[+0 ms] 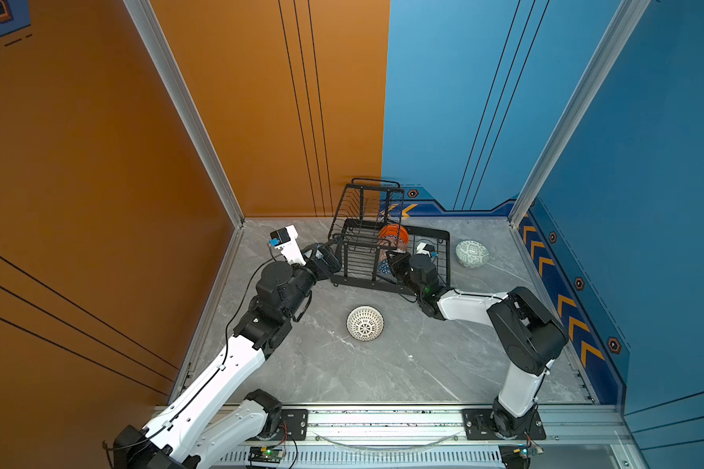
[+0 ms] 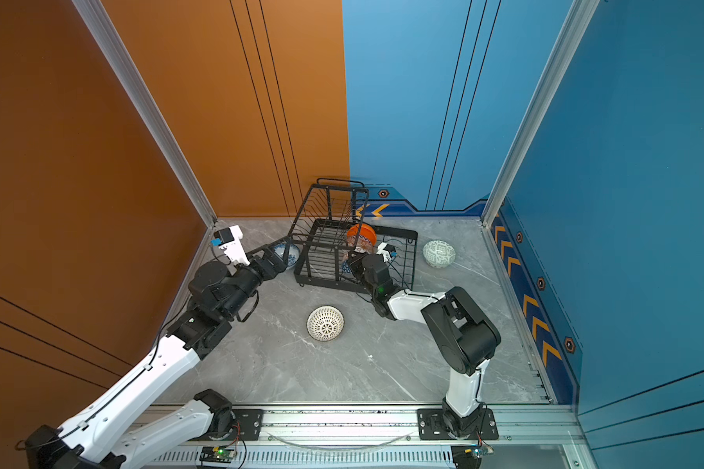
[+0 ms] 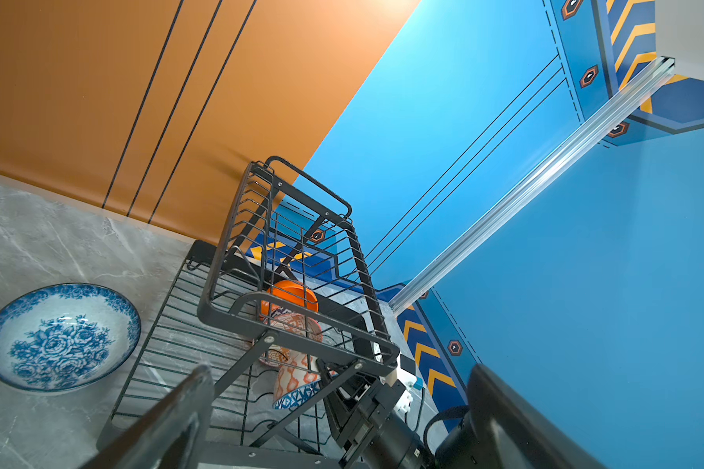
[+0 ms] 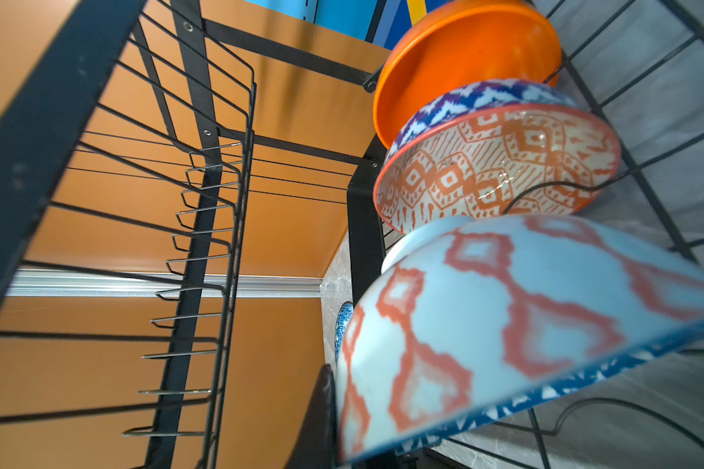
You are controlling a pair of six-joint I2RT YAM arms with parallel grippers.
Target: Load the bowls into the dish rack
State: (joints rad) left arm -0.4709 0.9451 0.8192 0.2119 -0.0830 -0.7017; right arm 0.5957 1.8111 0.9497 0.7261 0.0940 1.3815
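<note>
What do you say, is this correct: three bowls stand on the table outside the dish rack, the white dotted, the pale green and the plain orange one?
Not quite. The third bowl on the table is the blue-white floral bowl, seen in the left wrist view; the plain orange bowl is inside the dish rack. The rest holds.

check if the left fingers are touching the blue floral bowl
Apart. In the left wrist view, bare table shows between the left fingers and the blue floral bowl.

You see: grey marble table point(image 1: 383, 373) lower centre | orange wall point(image 1: 78, 162) left | blue wall point(image 1: 647, 162) right | aluminium rail point(image 1: 383, 422) bottom
</note>
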